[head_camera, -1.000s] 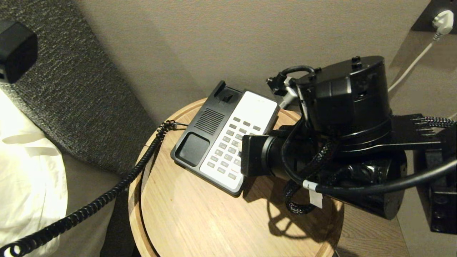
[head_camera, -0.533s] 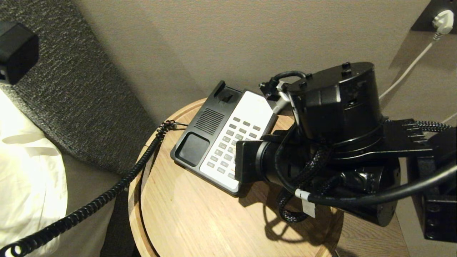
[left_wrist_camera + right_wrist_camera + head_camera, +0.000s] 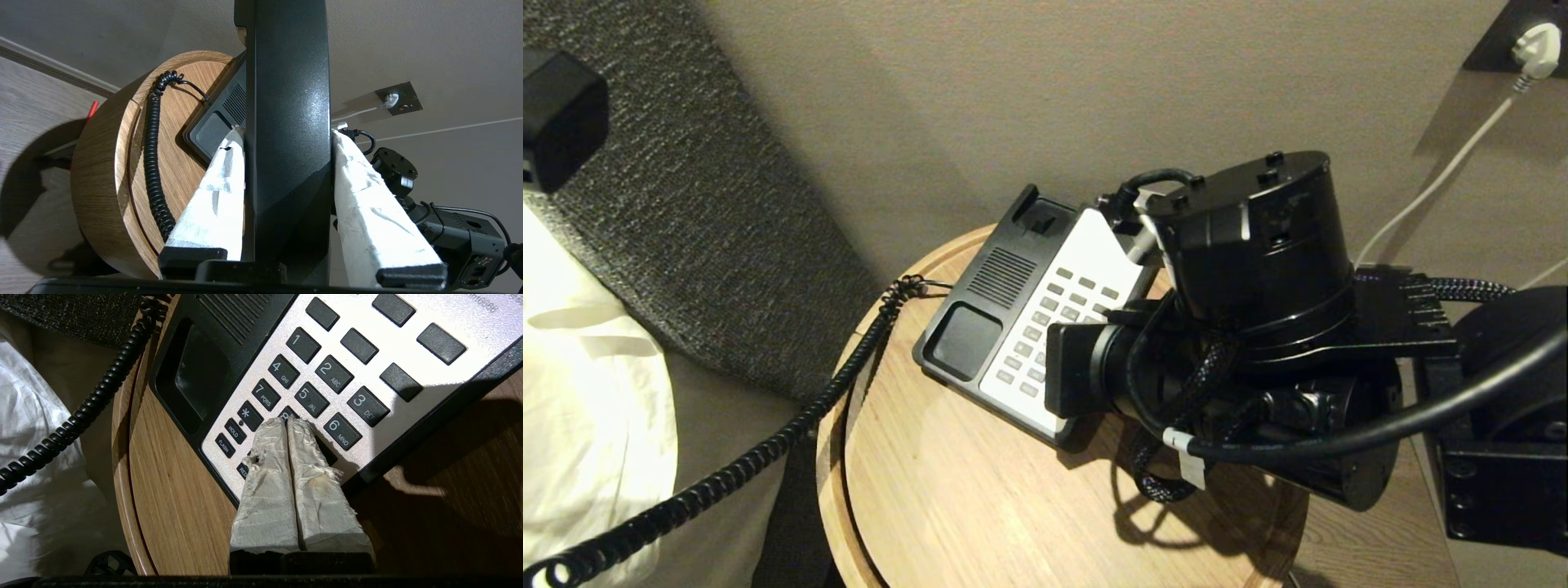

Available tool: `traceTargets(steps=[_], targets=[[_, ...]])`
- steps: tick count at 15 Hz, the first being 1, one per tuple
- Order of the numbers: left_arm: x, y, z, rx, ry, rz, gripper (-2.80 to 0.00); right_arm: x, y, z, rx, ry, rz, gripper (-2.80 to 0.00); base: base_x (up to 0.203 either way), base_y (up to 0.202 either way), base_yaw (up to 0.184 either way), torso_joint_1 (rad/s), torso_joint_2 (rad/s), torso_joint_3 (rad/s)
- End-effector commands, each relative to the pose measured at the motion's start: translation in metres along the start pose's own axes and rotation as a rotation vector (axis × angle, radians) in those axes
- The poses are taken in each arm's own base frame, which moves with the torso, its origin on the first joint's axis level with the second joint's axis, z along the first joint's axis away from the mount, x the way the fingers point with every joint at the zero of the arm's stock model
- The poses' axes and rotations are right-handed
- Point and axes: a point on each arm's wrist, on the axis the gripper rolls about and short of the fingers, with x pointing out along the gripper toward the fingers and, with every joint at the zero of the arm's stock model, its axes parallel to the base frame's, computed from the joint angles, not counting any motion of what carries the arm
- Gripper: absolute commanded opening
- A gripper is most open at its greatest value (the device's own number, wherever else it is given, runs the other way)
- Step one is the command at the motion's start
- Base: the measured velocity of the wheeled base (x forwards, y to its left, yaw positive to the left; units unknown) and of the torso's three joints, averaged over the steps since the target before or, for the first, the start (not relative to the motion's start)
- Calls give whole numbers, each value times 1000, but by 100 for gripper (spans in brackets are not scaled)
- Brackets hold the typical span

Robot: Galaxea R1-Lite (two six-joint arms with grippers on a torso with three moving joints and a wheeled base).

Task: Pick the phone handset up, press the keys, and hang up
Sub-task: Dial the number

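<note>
Right wrist view shows right gripper (image 3: 291,421) fingers pressed together on the keypad (image 3: 327,381); left gripper (image 3: 286,134) fingers pinch the handset (image 3: 288,122).

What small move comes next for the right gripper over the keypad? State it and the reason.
Probably a short push straight down. The right gripper is shut, its fingertips together over the 8 key of the phone base; whether they touch the key yet cannot be told. The left gripper holds the phone handset clear of the cradle, so pressing keys is the open step.
</note>
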Motion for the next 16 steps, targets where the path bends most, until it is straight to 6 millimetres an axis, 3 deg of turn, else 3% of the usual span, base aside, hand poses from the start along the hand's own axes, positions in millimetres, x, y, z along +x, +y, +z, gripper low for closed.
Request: traceTargets(steps=[1, 16], targets=[[1, 0, 0, -4, 2, 3, -280, -1, -1, -1, 2, 1, -4, -280, 0, 0, 0, 0, 0, 0], [-2, 0, 0, -5, -2, -3, -280, 3, -3, -3, -9, 11, -15, -280, 0, 0, 0, 0, 0, 0]])
